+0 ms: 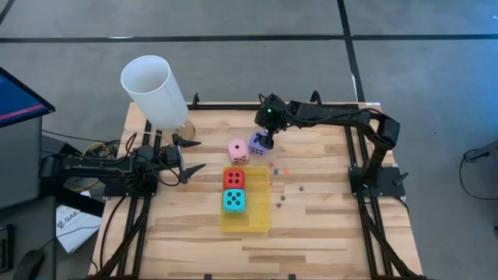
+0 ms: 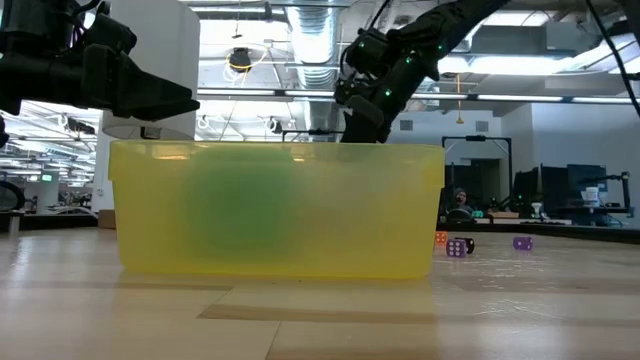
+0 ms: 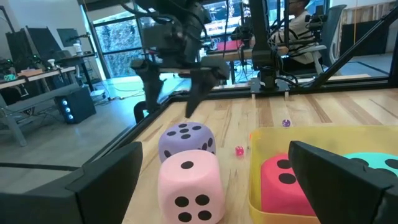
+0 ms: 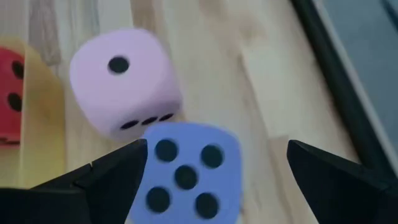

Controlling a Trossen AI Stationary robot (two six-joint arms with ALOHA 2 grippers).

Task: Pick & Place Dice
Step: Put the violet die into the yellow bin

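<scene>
A pink die [image 1: 238,151] and a purple die [image 1: 257,145] rest side by side on the wooden table, just beyond the yellow tray [image 1: 261,222]. A red die [image 1: 233,180] and a cyan die [image 1: 234,201] lie in the tray. My right gripper [image 1: 268,141] hangs open just above the purple die [image 4: 186,174], its fingers standing either side of it [image 4: 216,149] without touching. My left gripper [image 1: 201,154] is open and empty, left of the pink die [image 3: 186,180]. Several tiny coloured pieces [image 1: 282,197] lie right of the tray.
A tall white cylinder [image 1: 156,89] stands at the table's far left corner, close behind my left arm. The low view shows the tray's near wall [image 2: 280,210] and tiny pieces [image 2: 457,247] on the table. A person [image 3: 298,25] sits in the room beyond.
</scene>
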